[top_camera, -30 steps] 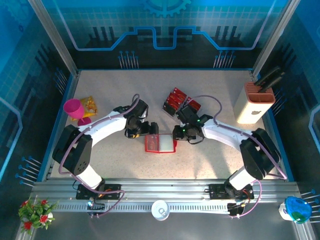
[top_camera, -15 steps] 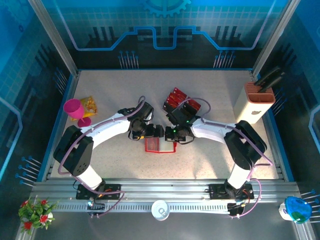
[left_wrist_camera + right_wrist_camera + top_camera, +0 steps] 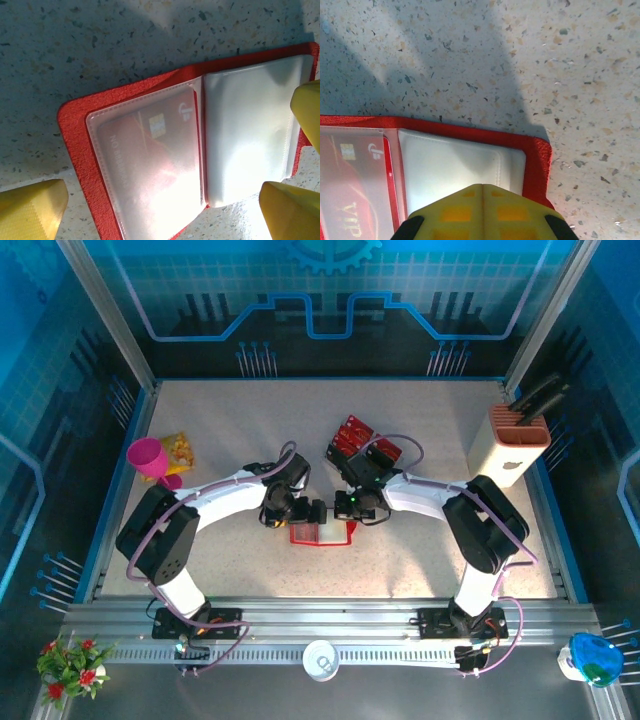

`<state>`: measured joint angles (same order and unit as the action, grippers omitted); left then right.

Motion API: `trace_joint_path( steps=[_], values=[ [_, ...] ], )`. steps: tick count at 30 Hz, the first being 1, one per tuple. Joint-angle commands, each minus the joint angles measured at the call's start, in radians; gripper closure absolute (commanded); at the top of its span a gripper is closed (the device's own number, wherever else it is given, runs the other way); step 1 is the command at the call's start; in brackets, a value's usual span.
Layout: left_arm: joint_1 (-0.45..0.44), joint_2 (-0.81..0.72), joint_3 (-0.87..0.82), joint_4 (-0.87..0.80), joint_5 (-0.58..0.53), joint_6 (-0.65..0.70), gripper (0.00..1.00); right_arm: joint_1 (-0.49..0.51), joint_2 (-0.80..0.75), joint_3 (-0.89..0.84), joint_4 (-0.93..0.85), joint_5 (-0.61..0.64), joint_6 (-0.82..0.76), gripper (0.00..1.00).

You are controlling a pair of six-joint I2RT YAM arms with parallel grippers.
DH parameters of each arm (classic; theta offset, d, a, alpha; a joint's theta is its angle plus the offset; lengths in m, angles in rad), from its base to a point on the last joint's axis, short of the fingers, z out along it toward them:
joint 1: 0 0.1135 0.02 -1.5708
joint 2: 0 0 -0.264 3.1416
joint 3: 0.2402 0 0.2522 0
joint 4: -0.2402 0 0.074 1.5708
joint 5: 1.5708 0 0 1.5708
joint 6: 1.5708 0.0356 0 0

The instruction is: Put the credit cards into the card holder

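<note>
The red card holder lies open on the table between both grippers. A red credit card sits inside its left clear sleeve, also visible in the right wrist view as a credit card marked VIP. More credit cards, red and black, lie behind the right arm. My left gripper stands open, its yellow fingers straddling the card holder. My right gripper is shut, its tip resting on the white right sleeve of the card holder, with nothing between its fingers.
A beige slotted block stands at the right edge. A pink cup and a yellow packet sit at the left. A white cup rests on the front rail.
Both arms have swung inward over the card holder. The right gripper has shut and come down on the holder's right sleeve; the left stayed open.
</note>
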<state>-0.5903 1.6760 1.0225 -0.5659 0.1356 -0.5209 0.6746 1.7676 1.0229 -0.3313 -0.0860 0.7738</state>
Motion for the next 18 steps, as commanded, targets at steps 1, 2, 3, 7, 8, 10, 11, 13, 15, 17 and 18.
trace_joint_path(
  steps=[1,2,3,7,8,10,11,13,15,17,18],
  values=[
    [-0.010,0.017,-0.010,0.014,-0.001,0.025,0.01,-0.009,0.030,-0.009,-0.007,-0.009,-0.024,0.96],
    [-0.011,0.019,-0.011,0.017,-0.001,0.026,0.01,-0.009,0.041,-0.007,-0.004,-0.017,-0.024,0.96],
    [-0.012,0.020,-0.011,0.018,-0.001,0.027,0.01,-0.009,0.057,-0.005,0.000,-0.029,-0.024,0.96],
    [-0.014,0.024,-0.009,0.021,-0.003,0.030,0.01,0.002,0.106,0.013,0.019,-0.076,-0.024,0.98],
    [-0.016,0.027,-0.009,0.023,-0.002,0.033,0.01,0.005,0.112,0.016,0.020,-0.083,-0.023,0.98],
    [-0.018,0.028,-0.011,0.025,-0.004,0.035,0.01,0.014,0.122,0.022,0.028,-0.092,-0.017,0.98],
    [-0.018,0.028,-0.012,0.026,-0.005,0.035,0.01,0.015,0.124,0.023,0.032,-0.096,-0.014,0.98],
    [-0.021,0.029,-0.017,0.029,-0.008,0.036,0.01,0.018,0.131,0.025,0.045,-0.106,-0.003,0.98],
    [-0.022,0.032,-0.024,0.032,-0.011,0.038,0.01,0.018,0.133,0.027,0.055,-0.113,0.008,0.98],
    [-0.023,0.036,-0.034,0.038,-0.014,0.038,0.01,0.019,0.133,0.025,0.062,-0.121,0.017,0.98],
    [-0.023,0.038,-0.039,0.042,-0.014,0.039,0.01,0.019,0.132,0.023,0.066,-0.125,0.020,0.98]
  ],
)
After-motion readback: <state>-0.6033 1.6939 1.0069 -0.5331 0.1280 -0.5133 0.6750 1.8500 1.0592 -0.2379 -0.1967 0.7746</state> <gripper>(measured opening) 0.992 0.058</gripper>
